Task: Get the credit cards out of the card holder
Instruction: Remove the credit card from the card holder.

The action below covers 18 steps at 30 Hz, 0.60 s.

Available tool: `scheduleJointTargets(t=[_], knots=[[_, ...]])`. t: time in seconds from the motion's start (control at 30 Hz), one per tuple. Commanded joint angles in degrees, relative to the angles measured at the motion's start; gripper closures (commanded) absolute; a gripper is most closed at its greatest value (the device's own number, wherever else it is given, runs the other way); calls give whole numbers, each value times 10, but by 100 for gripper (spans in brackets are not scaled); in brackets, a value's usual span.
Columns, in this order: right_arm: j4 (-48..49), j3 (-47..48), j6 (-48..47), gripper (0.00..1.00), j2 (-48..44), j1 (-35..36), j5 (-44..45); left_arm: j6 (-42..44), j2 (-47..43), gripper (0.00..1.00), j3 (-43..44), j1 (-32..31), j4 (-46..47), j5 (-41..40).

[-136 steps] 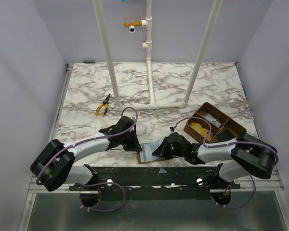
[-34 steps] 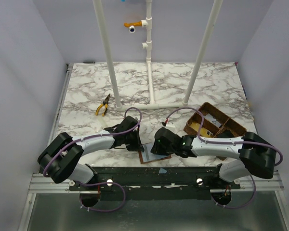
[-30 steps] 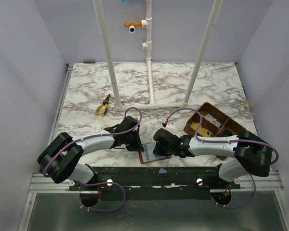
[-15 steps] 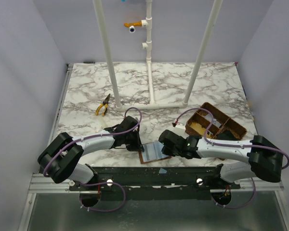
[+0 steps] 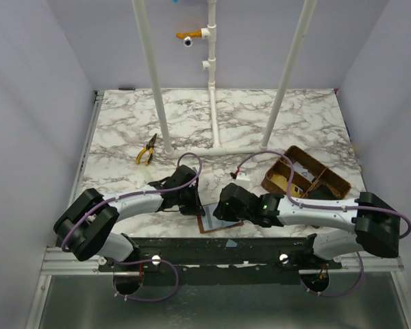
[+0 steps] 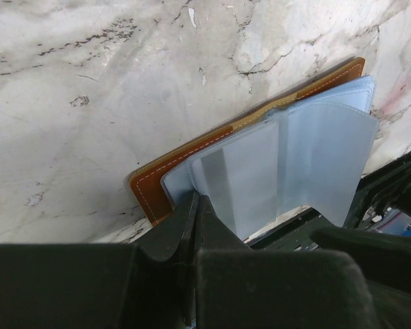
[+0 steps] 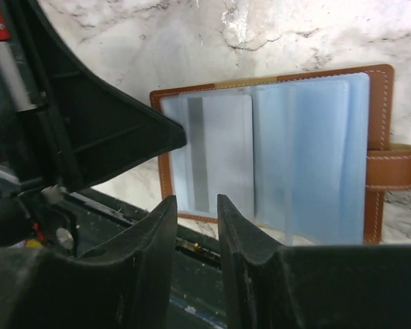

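Marble table (image 5: 123, 123), as seen from the arms' side. Card holder (image 5: 216, 218) – brown leather, lying open and flat at 6 o'clock, hard by the near edge, blue-grey clear pockets up and snap tab (image 7: 390, 164) sticking out at one side. One pale grey-white card (image 7: 216, 151) with a darker stripe sits inside a pocket. Left gripper (image 6: 195, 202) – clenched tight, fingers together, tips down on the holder's corner at its 9 o'clock side. Right gripper (image 7: 195, 212) – low over the holder from the 3 o'clock side, jaws parted by a narrow gap; whether they pinch a pocket sleeve I cannot tell. Woven divided basket (image 5: 332, 179) at 4 o'clock, a yellowish card (image 5: 281, 179) and a pale card (image 5: 300, 167) in its compartments. Yellow-handled pliers (image 5: 147, 149) at 10 o'clock. White pipe frame (image 5: 212, 82) standing at 12 o'clock.
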Motion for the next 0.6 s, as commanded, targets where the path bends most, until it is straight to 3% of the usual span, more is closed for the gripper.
scheduleJointTargets(t=[0.0, 0.23, 0.57], knots=[[44, 18, -14, 66, 70, -1, -31, 18, 21, 100, -14, -5, -33, -23], [85, -33, -5, 62, 75, -40, -56, 19, 18, 100, -16, -5, -33, -22], [250, -148, 16, 63, 56, -97, -177, 19, 20, 100, -16, -5, -29, -19]])
